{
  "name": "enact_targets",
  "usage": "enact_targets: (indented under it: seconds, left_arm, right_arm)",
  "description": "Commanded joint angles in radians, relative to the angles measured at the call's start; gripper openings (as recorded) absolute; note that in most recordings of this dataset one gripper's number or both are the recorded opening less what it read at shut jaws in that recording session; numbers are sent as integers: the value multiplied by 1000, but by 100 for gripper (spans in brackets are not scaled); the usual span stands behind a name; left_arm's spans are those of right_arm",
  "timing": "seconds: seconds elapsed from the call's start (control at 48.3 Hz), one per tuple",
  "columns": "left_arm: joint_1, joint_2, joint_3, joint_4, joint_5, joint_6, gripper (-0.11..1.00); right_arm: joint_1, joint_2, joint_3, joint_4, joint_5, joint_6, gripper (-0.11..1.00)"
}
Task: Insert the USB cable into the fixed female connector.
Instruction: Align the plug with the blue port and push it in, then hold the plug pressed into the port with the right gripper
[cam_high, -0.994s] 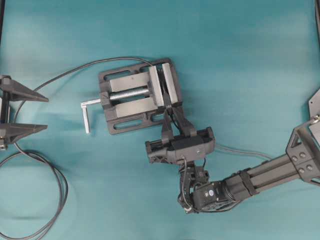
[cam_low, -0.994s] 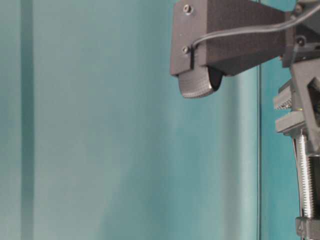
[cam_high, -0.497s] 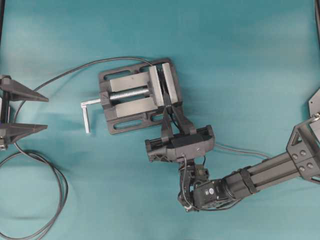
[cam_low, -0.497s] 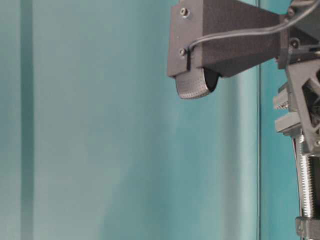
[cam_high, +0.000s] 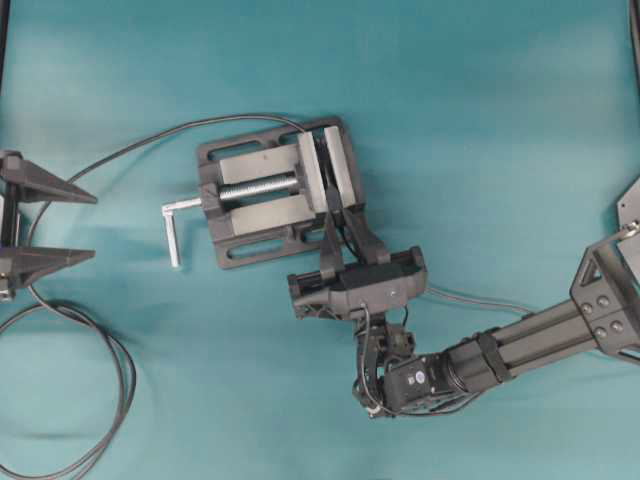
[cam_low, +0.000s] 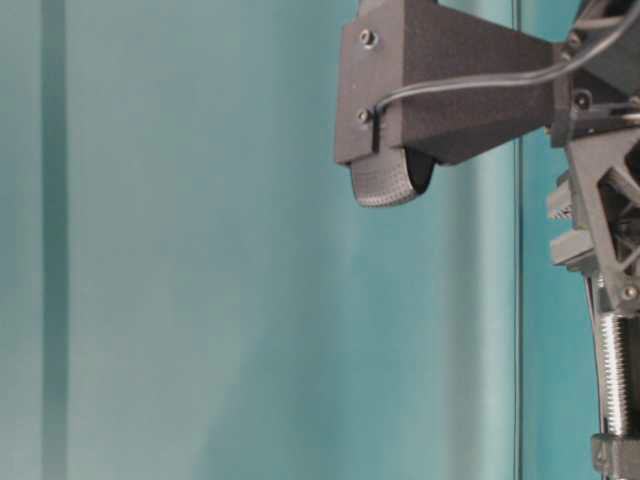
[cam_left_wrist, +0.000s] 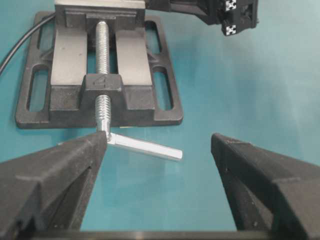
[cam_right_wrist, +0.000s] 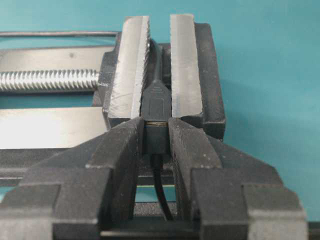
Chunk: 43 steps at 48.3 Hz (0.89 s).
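- Right gripper (cam_right_wrist: 156, 131) is narrowed onto the dark plug of the USB cable (cam_right_wrist: 155, 139); the cable's thin lead trails back between the fingers (cam_right_wrist: 117, 150) toward the camera.
- Fixed female connector (cam_right_wrist: 156, 100) sits clamped between the two steel cheeks of the vise (cam_right_wrist: 186, 65), its open end facing the plug.
- From the right wrist view, plug and socket meet end to end, with a thin pale seam between them. Whether the plug has gone in at all I cannot tell from this angle.
- Overhead, the same gripper (cam_high: 340, 235) reaches in at the right-hand near end of the vise (cam_high: 275, 190); the vise's silver crank (cam_high: 175, 225) points left.
- Left gripper (cam_left_wrist: 160, 145) hangs wide, holding nothing, well left of the vise and facing the crank.
- Step in hand, by my reading: the insertion itself, aligned and at the socket mouth.
- Next move calls for a straight push along the socket's line, grip kept firm, no twist; any tilt could jam the plug on the rim.
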Motion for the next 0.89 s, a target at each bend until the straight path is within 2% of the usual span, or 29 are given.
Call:
enact_targets:
  seconds: [0.0, 0.435, 0.87]
  left_arm:
    - [2, 8, -12, 3, -9, 0, 100]
    - [2, 8, -12, 5, -9, 0, 100]
    - [3, 8, -12, 5, -9, 0, 100]
  right_arm:
    - [-109, -21, -14, -21, -8, 0, 22]
    - [-147, -14, -8, -21, -8, 0, 22]
    - [-150, -14, -8, -21, 0, 2, 22]
